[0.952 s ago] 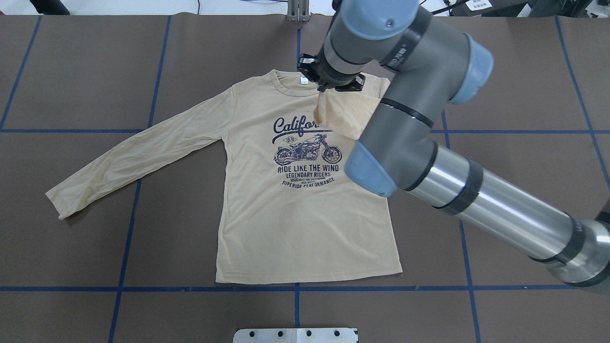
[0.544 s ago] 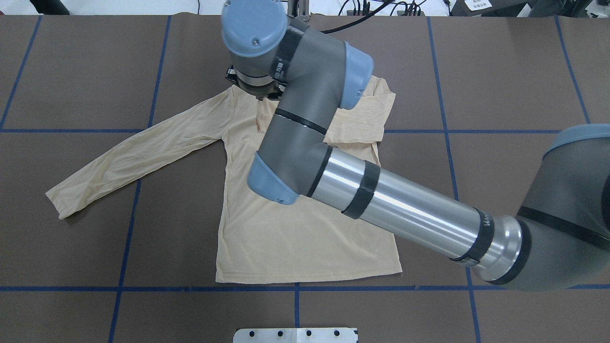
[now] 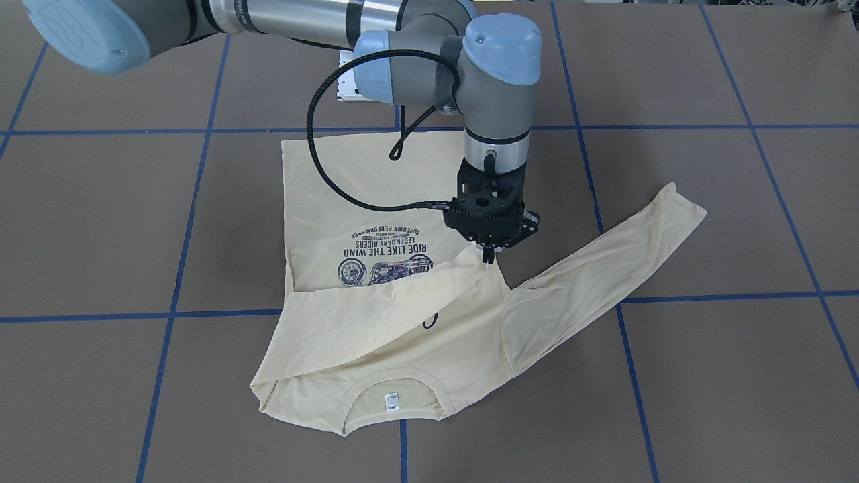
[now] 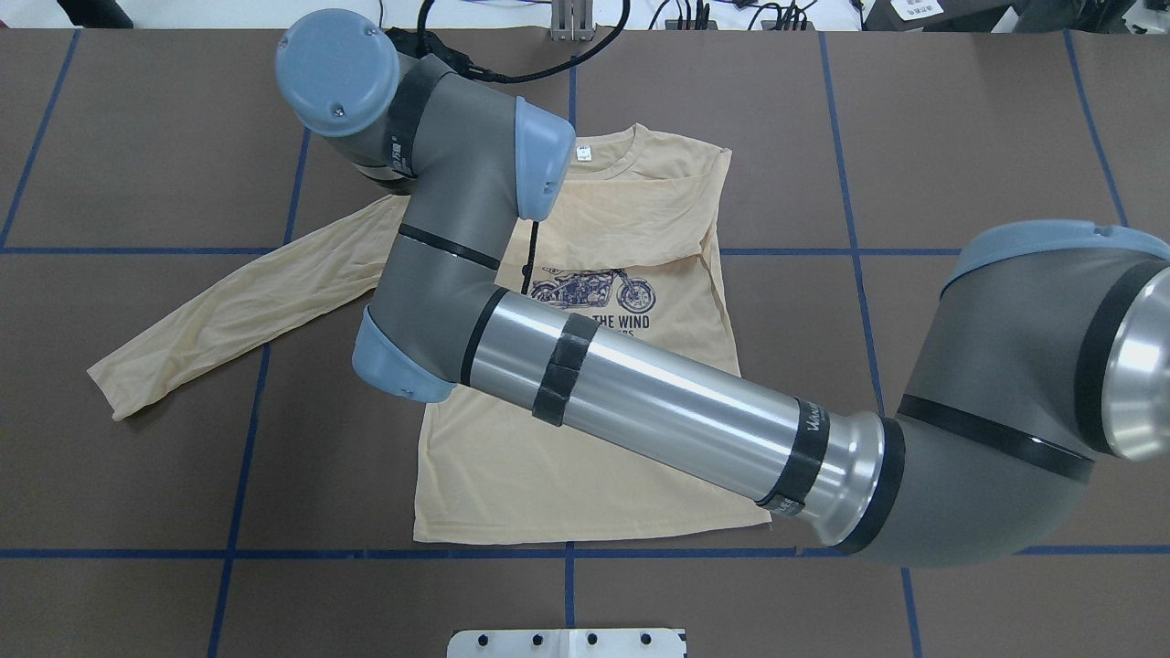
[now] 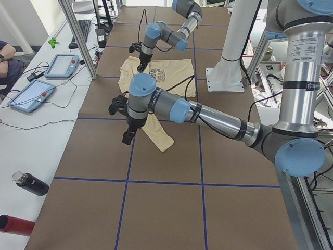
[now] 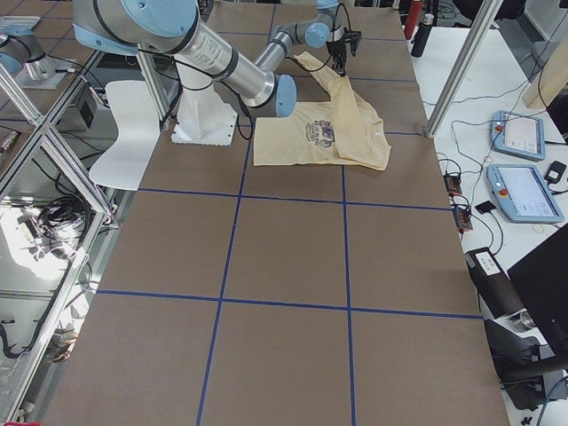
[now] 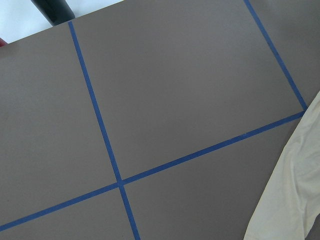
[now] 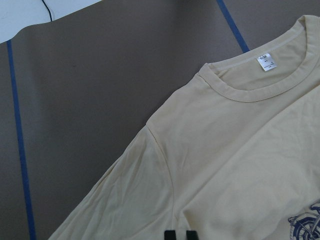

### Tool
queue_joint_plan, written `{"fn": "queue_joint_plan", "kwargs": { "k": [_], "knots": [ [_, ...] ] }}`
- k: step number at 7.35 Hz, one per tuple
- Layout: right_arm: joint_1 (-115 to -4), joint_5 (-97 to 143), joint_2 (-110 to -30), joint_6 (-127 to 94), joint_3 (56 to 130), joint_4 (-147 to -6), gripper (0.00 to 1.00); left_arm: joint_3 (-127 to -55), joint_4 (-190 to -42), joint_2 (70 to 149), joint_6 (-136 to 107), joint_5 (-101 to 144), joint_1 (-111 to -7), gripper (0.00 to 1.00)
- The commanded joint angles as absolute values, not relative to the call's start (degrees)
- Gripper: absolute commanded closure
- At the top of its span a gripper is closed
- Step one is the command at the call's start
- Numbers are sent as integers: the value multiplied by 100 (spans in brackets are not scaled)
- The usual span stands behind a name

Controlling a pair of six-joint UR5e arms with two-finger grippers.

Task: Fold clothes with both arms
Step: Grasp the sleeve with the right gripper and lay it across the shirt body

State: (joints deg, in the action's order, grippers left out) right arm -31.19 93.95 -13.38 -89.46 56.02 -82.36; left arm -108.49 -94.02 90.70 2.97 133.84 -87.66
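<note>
Right gripper (image 3: 490, 257): points straight down, fingers drawn together on the cuff end of the shirt's right sleeve (image 3: 376, 302). In the right wrist view the two black fingertips (image 8: 170, 235) sit close side by side over the cloth.

Shirt (image 3: 402, 362): pale yellow, front up, flat on the table (image 3: 704, 376), directly under and around this gripper. The right sleeve runs from its shoulder diagonally across the chest up to the tips. It covers the top of the navy motorcycle print (image 3: 379, 265), which lies just to the gripper's right. The collar with its white neck label (image 3: 391, 401) lies beyond the gripper, away from the robot's base; the hem is on the base side. The left sleeve (image 3: 604, 261) spreads flat to the gripper's left.

Left gripper (image 5: 127, 137): seen only from the table's end. It hangs over bare table near the left sleeve's cuff, apart from it. Fingers apart or together: cannot tell. Its wrist camera catches the cloth's edge at one corner and crossing blue tape lines (image 7: 107, 150).

Count: shirt 1, arms 2, grippers 2.
</note>
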Motion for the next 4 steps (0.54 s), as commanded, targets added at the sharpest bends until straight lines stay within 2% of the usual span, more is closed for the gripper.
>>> {"fn": "queue_joint_plan", "kwargs": {
  "k": [1, 3, 4],
  "knots": [
    [-3120, 9387, -1020, -9105, 5317, -8183, 3, -10837, -9404, 9070, 299, 13508, -8763, 0],
    [-3216, 9561, -1019, -9027, 5370, -8209, 1, -10863, -9448, 9079, 299, 13544, -8763, 0],
    [-3417, 10050, -1237, -8870, 5579, -8322, 1, -10889, -9936, 9079, 273, 13544, -8702, 0]
  ]
}}
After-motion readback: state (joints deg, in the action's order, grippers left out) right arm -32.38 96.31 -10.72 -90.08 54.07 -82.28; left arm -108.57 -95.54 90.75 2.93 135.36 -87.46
